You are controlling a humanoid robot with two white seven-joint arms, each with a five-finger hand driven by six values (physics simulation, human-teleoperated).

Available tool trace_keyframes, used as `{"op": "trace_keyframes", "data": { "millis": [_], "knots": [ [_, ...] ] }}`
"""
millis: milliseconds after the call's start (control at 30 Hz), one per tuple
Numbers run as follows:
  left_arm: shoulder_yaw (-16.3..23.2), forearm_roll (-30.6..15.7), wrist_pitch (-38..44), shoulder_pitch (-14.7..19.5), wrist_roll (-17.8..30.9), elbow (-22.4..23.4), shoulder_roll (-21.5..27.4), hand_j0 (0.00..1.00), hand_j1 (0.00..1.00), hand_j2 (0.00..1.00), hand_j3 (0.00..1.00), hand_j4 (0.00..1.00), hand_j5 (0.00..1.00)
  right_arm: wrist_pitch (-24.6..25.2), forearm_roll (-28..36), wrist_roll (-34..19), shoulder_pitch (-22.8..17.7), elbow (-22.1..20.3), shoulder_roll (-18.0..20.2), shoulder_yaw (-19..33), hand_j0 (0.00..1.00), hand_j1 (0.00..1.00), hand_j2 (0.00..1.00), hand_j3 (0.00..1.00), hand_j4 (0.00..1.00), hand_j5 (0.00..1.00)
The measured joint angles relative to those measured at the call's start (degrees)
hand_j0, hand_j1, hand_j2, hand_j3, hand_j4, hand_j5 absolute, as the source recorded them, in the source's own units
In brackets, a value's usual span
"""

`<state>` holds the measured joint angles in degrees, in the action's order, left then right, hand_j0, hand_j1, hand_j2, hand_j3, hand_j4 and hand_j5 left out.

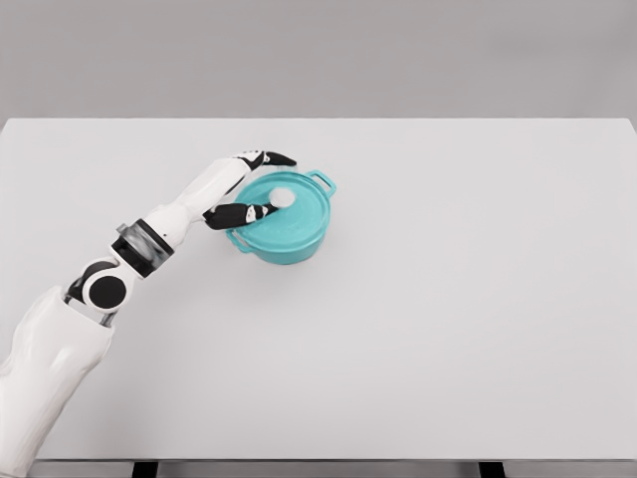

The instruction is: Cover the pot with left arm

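White desk [418, 329]: broad, flat, carrying the pot left of centre.
Left arm [149, 244]: reaching in from lower left, angled up toward the pot.
Teal pot [289, 244]: upright on desk, side handles showing.
Teal lid [289, 207]: seated on pot, apparently covering it.
Left robot hand [261, 187]: fingers spread either side of white knob [283, 197], loosely around it, firm grip not evident.

My arm [189, 204] is white with black joints and a grey band near the wrist. My left hand [251, 189] has black fingers, seemingly white-marked. The pot [289, 234] and lid [291, 204] are plain teal; the knob [283, 197] is white. The counter [448, 319] is pale grey, unpatterned.
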<state>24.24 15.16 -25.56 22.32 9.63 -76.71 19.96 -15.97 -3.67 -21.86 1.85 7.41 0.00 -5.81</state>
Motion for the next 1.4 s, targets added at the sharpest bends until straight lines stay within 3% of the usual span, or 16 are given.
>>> {"op": "trace_keyframes", "data": {
  "millis": [200,1400],
  "knots": [
    [0.03,0.07,0.07,0.09,-0.18,0.51,-0.09,0.99,0.99,0.99,0.99,0.99,0.99,0.00,0.01,0.00,0.09,-0.01,0.00,0.00,1.00,1.00,1.00,1.00,1.00,1.00],
    [0.12,-5.76,0.07,0.79,-0.16,0.89,0.90,1.00,1.00,1.00,1.00,1.00,1.00,0.00,0.00,0.01,0.00,-0.02,0.00,0.00,1.00,1.00,1.00,1.00,1.00,1.00]
  ]
}}
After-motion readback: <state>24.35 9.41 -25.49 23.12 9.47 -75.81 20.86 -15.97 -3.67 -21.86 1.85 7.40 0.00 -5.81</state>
